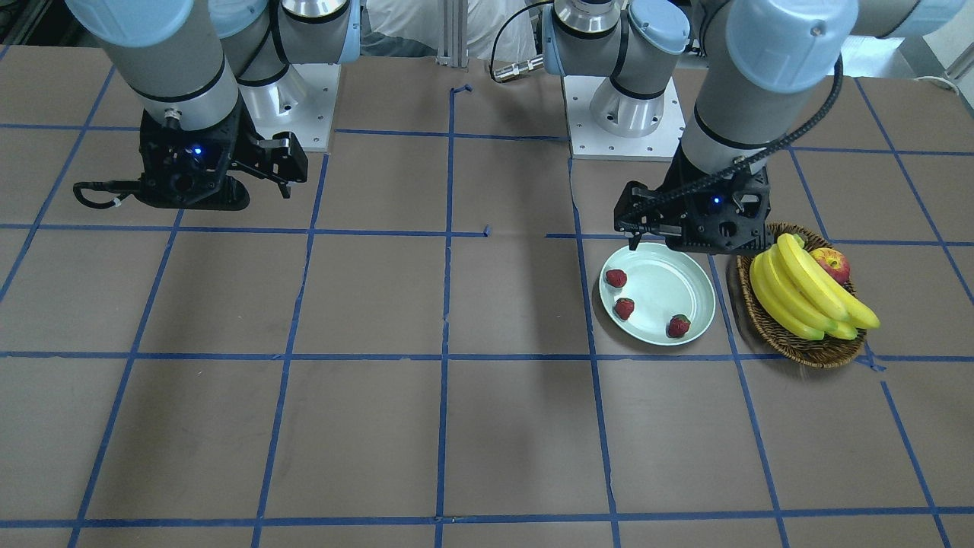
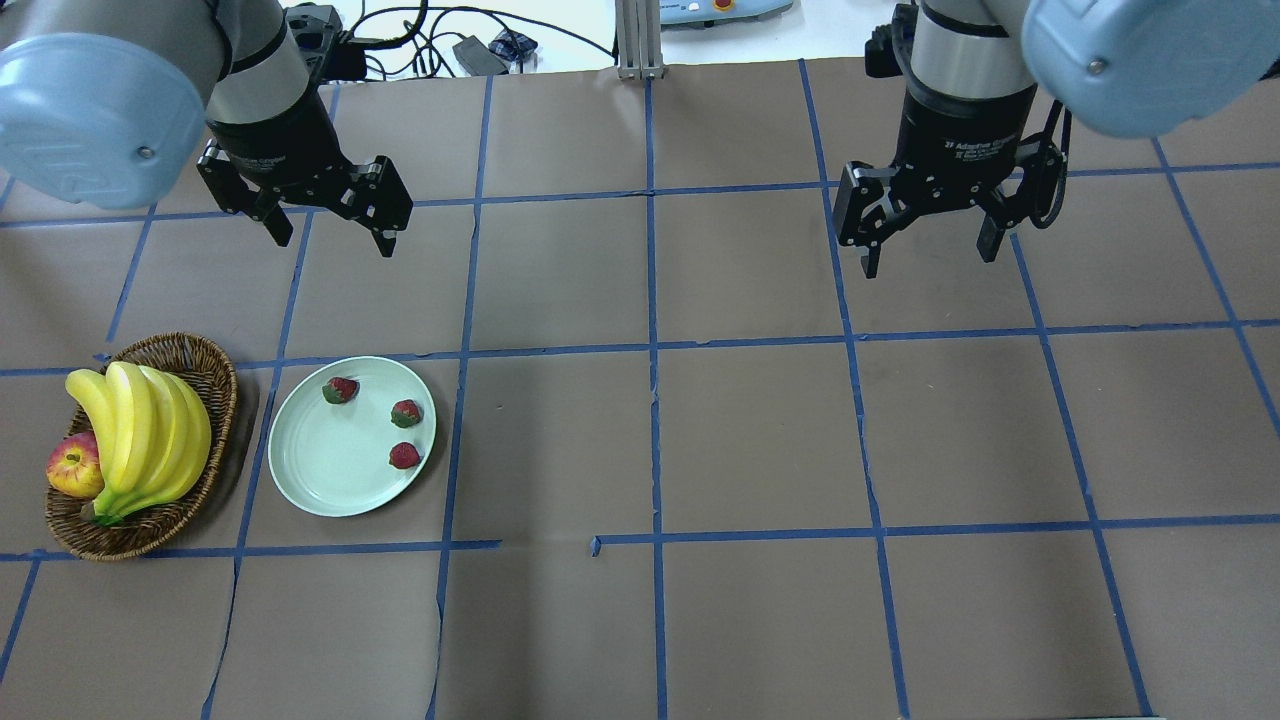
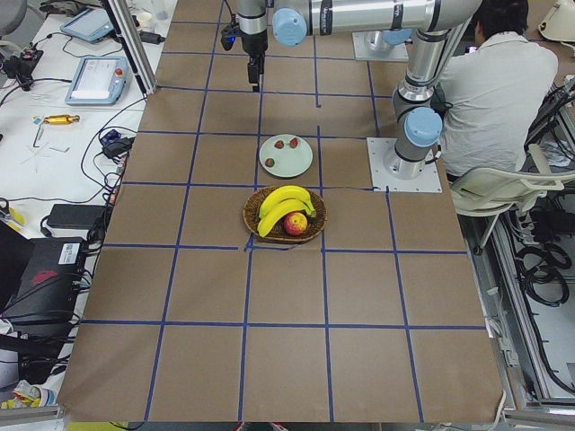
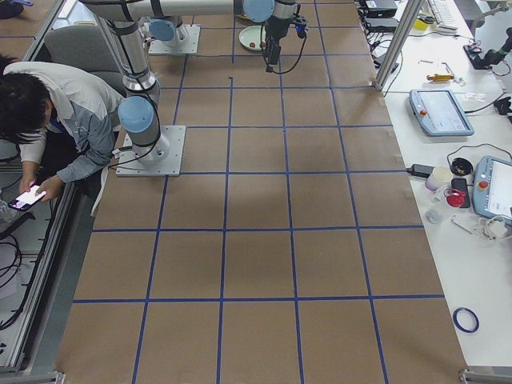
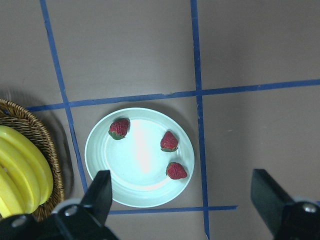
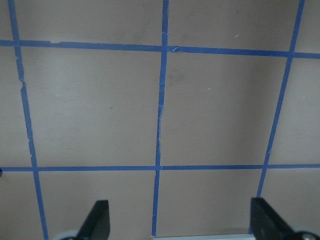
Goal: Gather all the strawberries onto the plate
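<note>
overhead exterior: brown table [image 2: 760, 430], blue tape [image 2: 651, 280], plate [image 2: 320, 480].

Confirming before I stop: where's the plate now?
In the overhead view the plate sits at left, beside the wicker basket, with all three strawberries in it.

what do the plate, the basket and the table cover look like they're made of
The plate looks like glazed ceramic or hard plastic: pale mint, glossy, with a bright glare streak in the left wrist view. The basket looks like woven brown wicker, matte, with a braided rim. The table cover looks like matte brown paper, scuffed in spots, with blue tape lines.
</note>
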Available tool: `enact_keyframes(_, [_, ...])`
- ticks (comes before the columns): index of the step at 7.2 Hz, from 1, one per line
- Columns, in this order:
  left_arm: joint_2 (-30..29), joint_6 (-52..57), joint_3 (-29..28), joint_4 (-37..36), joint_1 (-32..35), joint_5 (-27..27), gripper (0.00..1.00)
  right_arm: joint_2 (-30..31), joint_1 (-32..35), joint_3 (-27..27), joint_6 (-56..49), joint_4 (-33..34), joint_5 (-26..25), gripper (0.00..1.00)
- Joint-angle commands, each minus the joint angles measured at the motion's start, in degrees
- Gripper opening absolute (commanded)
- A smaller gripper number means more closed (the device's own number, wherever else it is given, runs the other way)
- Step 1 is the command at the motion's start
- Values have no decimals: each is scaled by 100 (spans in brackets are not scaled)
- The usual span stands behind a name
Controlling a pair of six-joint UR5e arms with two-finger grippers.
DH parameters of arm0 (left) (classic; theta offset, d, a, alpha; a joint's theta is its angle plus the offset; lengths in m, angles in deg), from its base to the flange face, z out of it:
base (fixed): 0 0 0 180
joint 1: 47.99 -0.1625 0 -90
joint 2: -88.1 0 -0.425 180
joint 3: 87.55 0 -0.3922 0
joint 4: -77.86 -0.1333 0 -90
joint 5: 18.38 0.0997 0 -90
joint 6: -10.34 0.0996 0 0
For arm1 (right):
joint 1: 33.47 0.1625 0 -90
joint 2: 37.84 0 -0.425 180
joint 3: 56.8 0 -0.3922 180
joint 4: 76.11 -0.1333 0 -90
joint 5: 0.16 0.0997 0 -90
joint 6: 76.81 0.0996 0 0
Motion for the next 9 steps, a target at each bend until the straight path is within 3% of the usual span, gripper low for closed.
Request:
enact_keyframes(1, [237, -439, 79, 129, 107, -26, 100, 24, 11, -128, 103, -45, 162, 100])
enact_keyframes(2, [272, -651, 105, 129, 186, -392, 100, 15, 2, -67, 94, -36, 172, 100])
enact_keyframes(4, [272, -653, 114, 190, 388, -562, 100, 111, 2, -58, 120, 16, 391, 100])
enact_keyframes(9, [412, -583, 282, 269, 451, -510, 100, 33, -16, 127, 51, 333, 409, 100])
